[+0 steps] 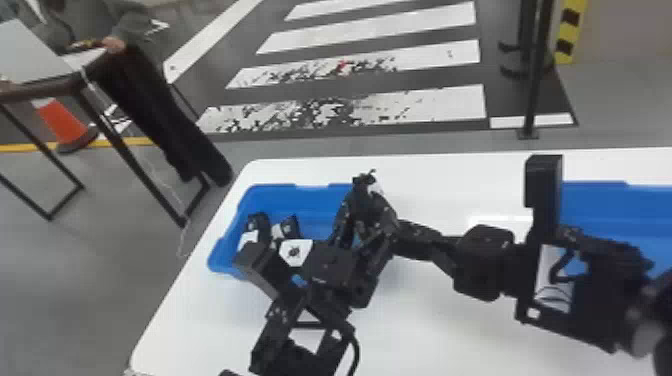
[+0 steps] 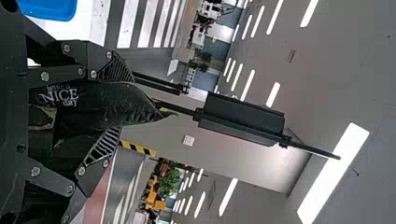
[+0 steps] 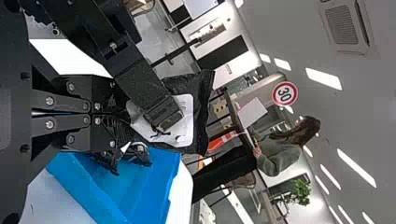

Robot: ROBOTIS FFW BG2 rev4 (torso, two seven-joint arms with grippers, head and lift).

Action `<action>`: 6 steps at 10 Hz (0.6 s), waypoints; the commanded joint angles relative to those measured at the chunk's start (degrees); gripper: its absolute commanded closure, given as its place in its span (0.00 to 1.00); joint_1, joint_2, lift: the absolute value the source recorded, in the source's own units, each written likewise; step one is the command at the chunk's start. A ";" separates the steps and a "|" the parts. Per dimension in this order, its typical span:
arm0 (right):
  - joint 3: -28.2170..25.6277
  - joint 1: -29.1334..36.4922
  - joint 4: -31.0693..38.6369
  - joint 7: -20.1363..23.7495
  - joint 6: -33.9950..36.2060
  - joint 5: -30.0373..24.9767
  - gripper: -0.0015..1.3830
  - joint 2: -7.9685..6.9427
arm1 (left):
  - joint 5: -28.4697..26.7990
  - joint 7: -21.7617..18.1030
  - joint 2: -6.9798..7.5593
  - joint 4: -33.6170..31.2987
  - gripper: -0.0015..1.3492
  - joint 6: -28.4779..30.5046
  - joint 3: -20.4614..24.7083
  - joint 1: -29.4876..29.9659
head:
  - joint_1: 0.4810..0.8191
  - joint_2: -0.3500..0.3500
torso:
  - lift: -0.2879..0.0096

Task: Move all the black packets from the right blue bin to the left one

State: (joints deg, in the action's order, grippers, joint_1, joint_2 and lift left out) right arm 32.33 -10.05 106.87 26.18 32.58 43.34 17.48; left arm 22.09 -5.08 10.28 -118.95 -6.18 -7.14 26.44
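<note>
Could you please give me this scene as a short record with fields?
left tool: holding a black packet between its fingers
right tool: fingers close together, reaching toward the left bin
left bin: packets inside, full count unclear
right bin: partly behind the right arm, contents unclear
surface: both bins on a white table
task status: held packet not yet released

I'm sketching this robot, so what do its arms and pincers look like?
The left arm and right arm are black and blocky. The right has an open gap with black cable; a black cable also curves beside the left. The left pincer and right pincer are black with ribbed fingers and silver screws.
</note>
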 commanded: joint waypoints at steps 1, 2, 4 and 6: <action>-0.11 -0.08 -0.63 0.01 0.04 0.08 0.84 -0.16 | -0.15 -0.02 0.01 -0.08 0.90 -1.56 0.17 -0.01 | 0.63 1.00 | 0.40; -0.34 0.06 -1.47 0.10 -0.24 0.30 0.66 -0.25 | -0.26 0.60 -0.08 0.06 0.90 -1.98 1.08 -0.01 | 0.63 1.00 | 0.40; -4.23 2.45 -1.61 0.80 -0.80 -0.61 0.07 -0.51 | -3.58 1.65 -0.52 4.42 0.90 -4.09 5.65 -2.40 | 0.63 1.00 | 0.40; -9.02 4.84 -1.33 1.15 -0.80 -1.64 0.11 -0.69 | -9.18 3.32 -0.96 12.99 0.90 -8.17 10.80 -7.88 | 0.63 1.00 | 0.40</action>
State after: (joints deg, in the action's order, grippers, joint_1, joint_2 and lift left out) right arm 24.72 -5.96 105.47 27.36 31.77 41.95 16.85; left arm 14.78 -1.85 9.43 -108.62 -12.96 2.28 20.28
